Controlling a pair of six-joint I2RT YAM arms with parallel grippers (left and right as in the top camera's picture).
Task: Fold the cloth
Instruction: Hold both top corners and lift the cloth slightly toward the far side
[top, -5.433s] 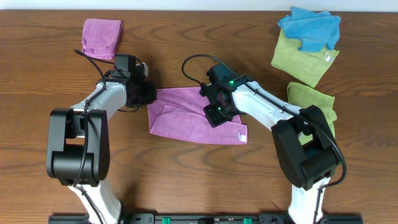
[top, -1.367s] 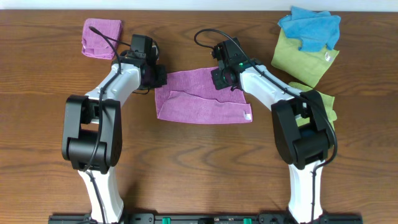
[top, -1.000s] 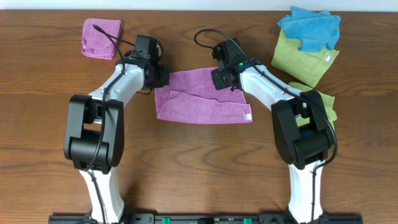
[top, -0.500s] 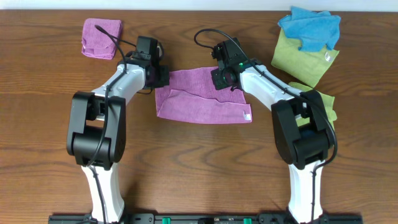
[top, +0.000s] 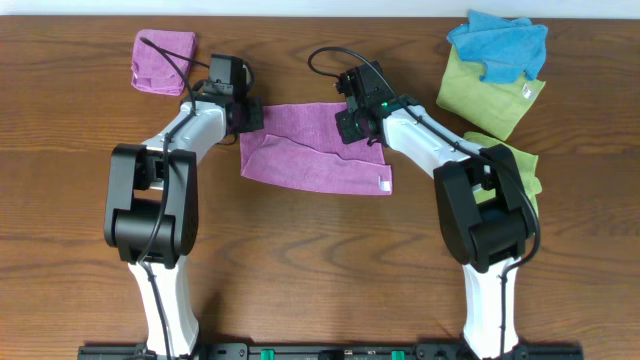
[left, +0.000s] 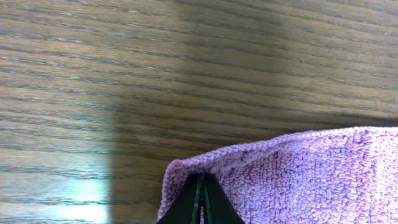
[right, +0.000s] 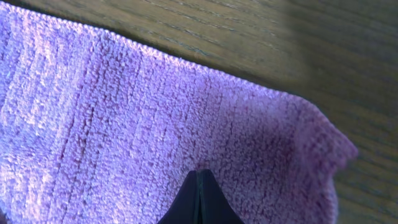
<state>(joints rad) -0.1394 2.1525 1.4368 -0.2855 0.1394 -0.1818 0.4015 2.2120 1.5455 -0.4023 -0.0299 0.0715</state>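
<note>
At the middle of the table (top: 300, 260), a little toward twelve o'clock, the cloth (top: 315, 150) lies flat as a wide, creased band, with its white tag (top: 384, 184) at the four o'clock corner. The left gripper (top: 250, 115) is pressed together on the cloth's ten o'clock corner. The right gripper (top: 350, 128) is pressed shut on the cloth, in from its one o'clock edge. A folded purple pad (top: 163, 60) sits at ten o'clock. Green cloths (top: 490, 95) lie under a blue cloth (top: 500, 45) at two o'clock.
</note>
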